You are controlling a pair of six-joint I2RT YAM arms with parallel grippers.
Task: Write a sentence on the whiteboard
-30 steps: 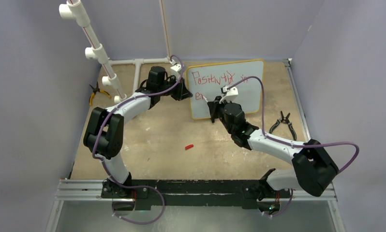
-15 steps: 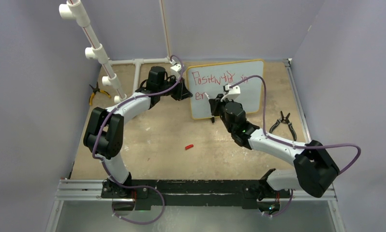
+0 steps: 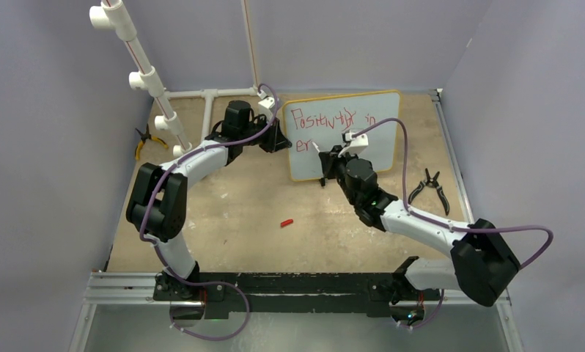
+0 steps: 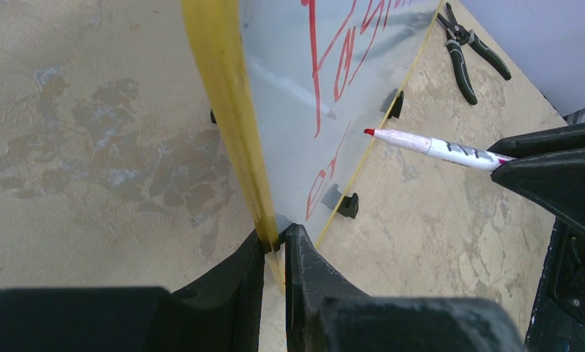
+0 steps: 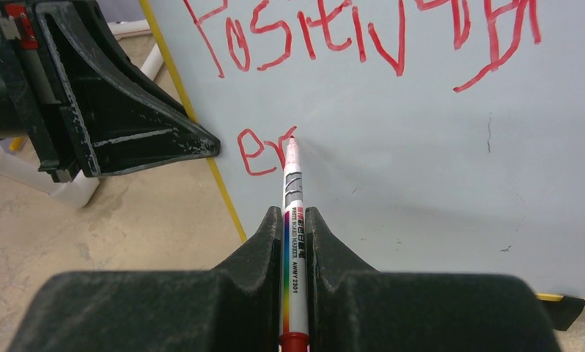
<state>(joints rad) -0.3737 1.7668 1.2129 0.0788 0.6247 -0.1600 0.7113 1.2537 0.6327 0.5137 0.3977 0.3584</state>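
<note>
The right end effector (image 5: 286, 224) is closed tight on a marker (image 5: 290, 172), whose red tip sits at the end of "er", the start of the sentence's (image 5: 363, 37) second line. The left end effector (image 4: 275, 246) is pinched on the yellow edge of the whiteboard (image 4: 289, 81), which stands upright on its feet at the far middle of the table (image 3: 231, 213).

Pressing too hard could push the board back or twist it in that thin edge grip, and pressing too lightly would leave gaps in the strokes. A drifting stroke could run up into the first line.

The right wrist view reads the letters. The left wrist view shows the tip side-on at the surface, though whether it touches is unclear. Only the top view shows a small red piece (image 3: 287, 221) lying well apart.
</note>
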